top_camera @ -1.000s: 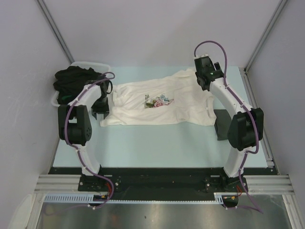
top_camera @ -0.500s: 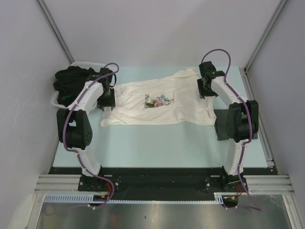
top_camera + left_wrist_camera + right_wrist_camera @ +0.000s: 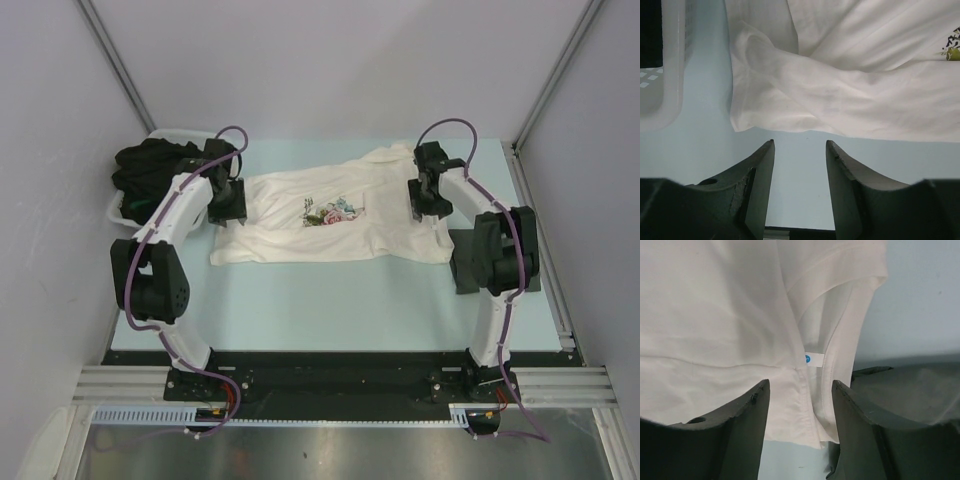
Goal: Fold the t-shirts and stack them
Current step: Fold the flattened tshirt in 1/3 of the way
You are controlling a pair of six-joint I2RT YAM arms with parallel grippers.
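On the pale blue table (image 3: 330, 310), a cream-white t-shirt (image 3: 290, 235) is spread flat across the middle, front side up, with a pink rose print (image 3: 338, 212) near its centre. At the right edge of this shirt, a dark grey t-shirt (image 3: 462, 262) is laid flat on the table, partly hidden by the right arm. The left gripper (image 3: 800, 145) is positioned well above the left end of the cream-white shirt; its jaws are spread apart, nothing is held, and bare table is seen between the fingers, with a rumpled corner of the cloth just beyond the tips. The right gripper (image 3: 800, 382) is positioned over the right end of the same shirt; its jaws are likewise spread and unloaded, and a seamed edge of the cloth with a small white label (image 3: 812, 359) is seen in the gap. Whether the fingers touch the cloth cannot be told. At the far left corner, a white plastic tub (image 3: 115, 205) is placed, and black t-shirts (image 3: 150, 165) are heaped in it.
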